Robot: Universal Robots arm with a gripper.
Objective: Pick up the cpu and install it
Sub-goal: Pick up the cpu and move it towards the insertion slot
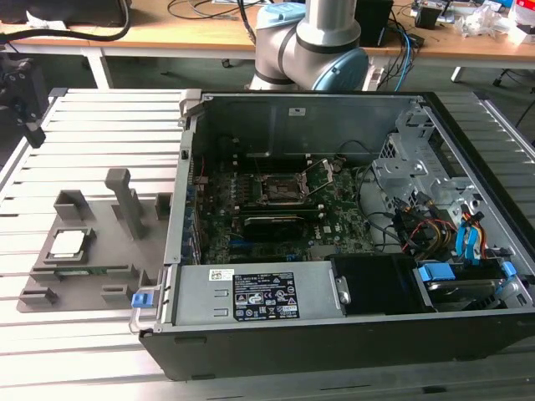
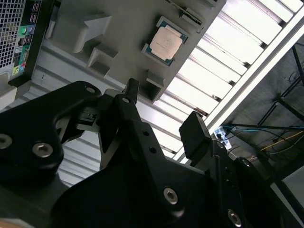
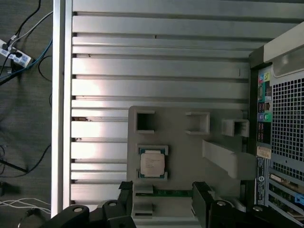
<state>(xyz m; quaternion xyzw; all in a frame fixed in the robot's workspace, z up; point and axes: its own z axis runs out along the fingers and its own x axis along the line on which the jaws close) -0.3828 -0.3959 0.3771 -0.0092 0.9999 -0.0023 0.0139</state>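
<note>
- Slatted aluminium table (image 1: pixel 100 117) carries everything; a wooden bench strewn with cables runs behind it.
- At the exterior view's left, a grey fixture tray (image 1: pixel 109 251) lies flat on the slats, with several square pockets and upright posts moulded into it.
- One shallow pocket of that tray holds the cpu (image 1: pixel 68 243), flat with its silver top up. It appears in both wrist views (image 2: pixel 166 42) (image 3: pixel 152 163).
- A narrow green circuit strip (image 3: pixel 171 192) lies in a slot just beside the cpu's pocket.
- Beside the tray, an open computer case (image 1: pixel 334 351) lies on its side. Inside it are the motherboard (image 1: pixel 334 217) with its black socket frame (image 1: pixel 280 188), a grey power supply (image 1: pixel 251 296) along the near wall, and drive bays with blue clips at the exterior view's right.
- My gripper (image 2: pixel 161 107) hangs above the tray, near the cpu but not touching it.
- Its black fingers (image 2: pixel 194 130) are partly open with nothing between them.
</note>
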